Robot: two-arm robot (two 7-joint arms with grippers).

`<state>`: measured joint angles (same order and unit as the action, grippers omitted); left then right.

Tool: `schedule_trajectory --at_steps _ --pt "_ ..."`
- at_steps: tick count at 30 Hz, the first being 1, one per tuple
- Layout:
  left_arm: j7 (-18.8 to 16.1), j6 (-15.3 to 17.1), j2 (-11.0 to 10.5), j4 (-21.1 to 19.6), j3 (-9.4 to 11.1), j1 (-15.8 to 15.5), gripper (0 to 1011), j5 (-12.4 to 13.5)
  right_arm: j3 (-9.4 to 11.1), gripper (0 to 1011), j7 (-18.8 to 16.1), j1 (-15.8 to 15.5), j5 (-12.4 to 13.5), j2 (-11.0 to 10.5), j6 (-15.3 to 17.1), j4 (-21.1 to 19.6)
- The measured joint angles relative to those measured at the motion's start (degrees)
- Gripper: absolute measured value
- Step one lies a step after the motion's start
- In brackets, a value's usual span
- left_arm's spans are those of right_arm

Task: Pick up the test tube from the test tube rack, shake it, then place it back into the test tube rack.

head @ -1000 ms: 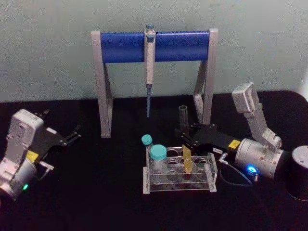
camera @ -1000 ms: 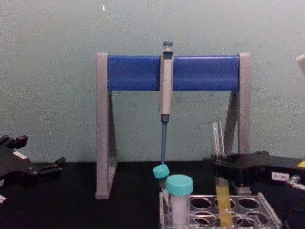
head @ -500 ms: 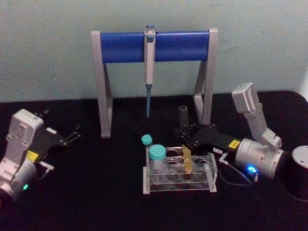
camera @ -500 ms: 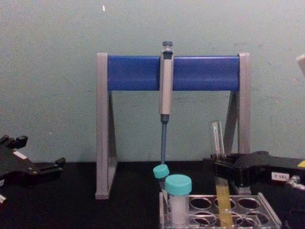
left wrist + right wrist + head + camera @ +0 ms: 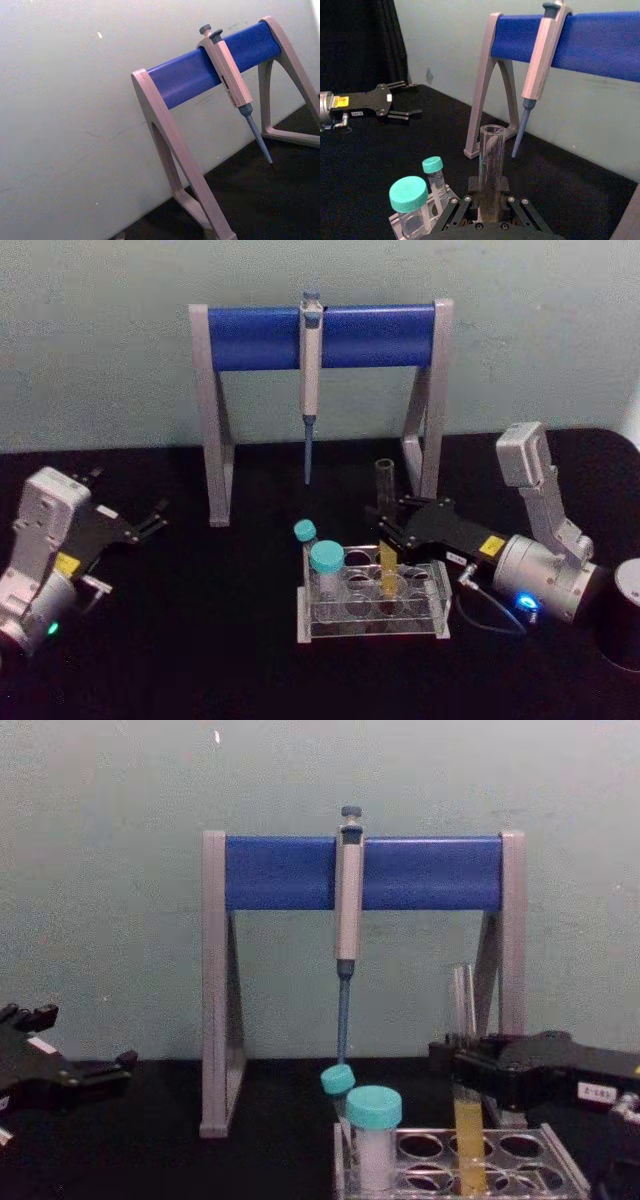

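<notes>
**Status, arms and workpiece**

1. R gripper (image 5: 384, 528) (image 5: 490, 202) (image 5: 458, 1065): comes in from 3 o'clock of the test tube rack (image 5: 372, 632) (image 5: 562, 1162), low over its top plate. Its fingers pinch the test tube (image 5: 384, 485) (image 5: 491, 160) (image 5: 461, 1005), one per side, above the liquid level.
2. Test tube: upright, lower end seated in a rack hole right of ctr. Which row cannot be told. Yellow-orange liquid fills the lower part. The open top stands above the gripper body.
3. L gripper (image 5: 155, 520) (image 5: 415, 99): parked at 9 o'clock of the rack, well apart, low over the black table (image 5: 200, 640). Fingers spread, nothing between them.

**Other items**

- Large teal-capped vial (image 5: 327, 558) (image 5: 408, 194) (image 5: 375, 1110): at the rack's 9 o'clock end.
- Small teal-capped vial (image 5: 305, 532) (image 5: 432, 165) (image 5: 338, 1080): at approx. 11 o'clock of the large one, tilted.
- Pipette stand (image 5: 260, 337) (image 5: 185, 80) (image 5: 280, 872): at 12 o'clock of the rack.
- Pipette (image 5: 311, 350) (image 5: 231, 75) (image 5: 540, 60) (image 5: 348, 890): hangs at the ctr of the stand's blue bar, tip down.
</notes>
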<state>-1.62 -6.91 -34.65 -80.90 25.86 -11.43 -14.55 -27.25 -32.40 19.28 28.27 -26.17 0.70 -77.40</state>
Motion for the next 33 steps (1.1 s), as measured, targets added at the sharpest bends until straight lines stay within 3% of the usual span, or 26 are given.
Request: schedule_trajectory --at_steps 12,33 --pt "0.0 0.0 0.0 0.0 0.0 0.0 1010 0.0 2.17 232 0.79 -3.66 -0.88 -0.44 -5.61 -3.77" --pt "0.0 0.0 0.0 0.0 0.0 0.0 1010 0.0 5.63 232 2.17 -5.28 -1.17 -0.15 -7.08 -9.03"
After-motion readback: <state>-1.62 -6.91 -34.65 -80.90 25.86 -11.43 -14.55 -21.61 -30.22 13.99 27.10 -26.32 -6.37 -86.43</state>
